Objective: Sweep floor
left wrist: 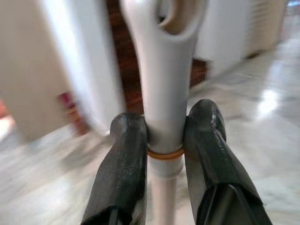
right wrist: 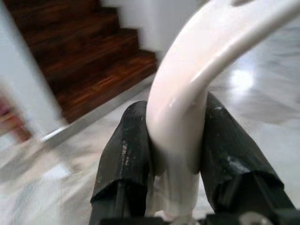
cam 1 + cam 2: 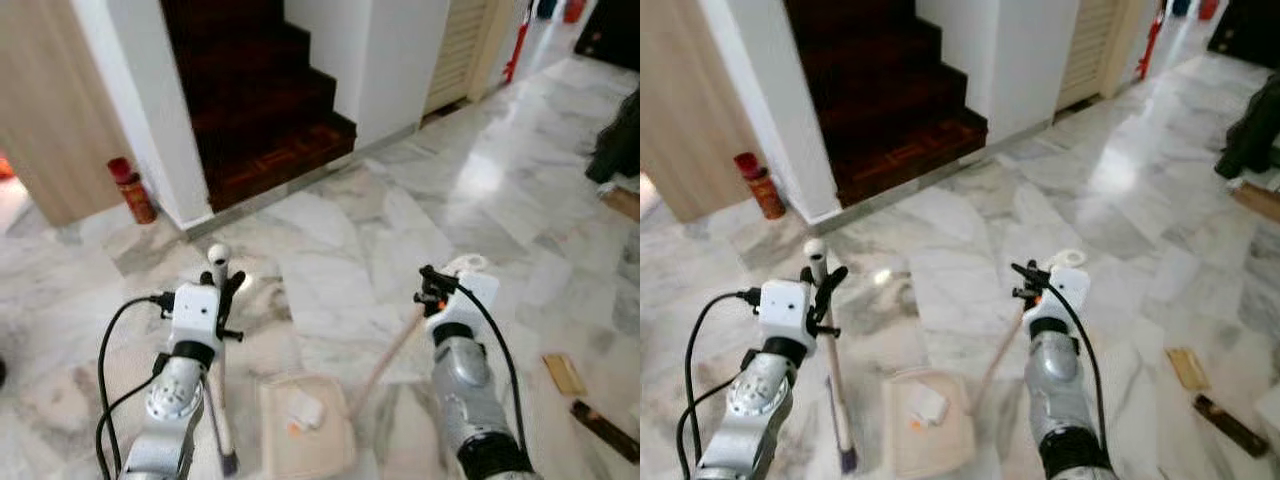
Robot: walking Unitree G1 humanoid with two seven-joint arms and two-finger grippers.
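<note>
left wrist view puts my left gripper right in front of me: its two black fingers are clamped on the white handle of the broom, one on each side, just above an orange ring on the shaft. in the left eye view that broom stands nearly upright, its dark head down on the marble floor near the bottom edge of the picture.

my right gripper is closed the same way around the curved white handle of the dustpan. from the head camera the right gripper holds that long handle up, and the dustpan itself sits flat on the floor between my two arms, with one crumpled white scrap and a small orange bit inside it.

i count one broom, one dustpan, two grippers at work. off to my right, near the floor's edge, lie two flat pieces of debris. ahead is open marble up to the dark wooden stairs, a white wall and a red can standing at its foot.
</note>
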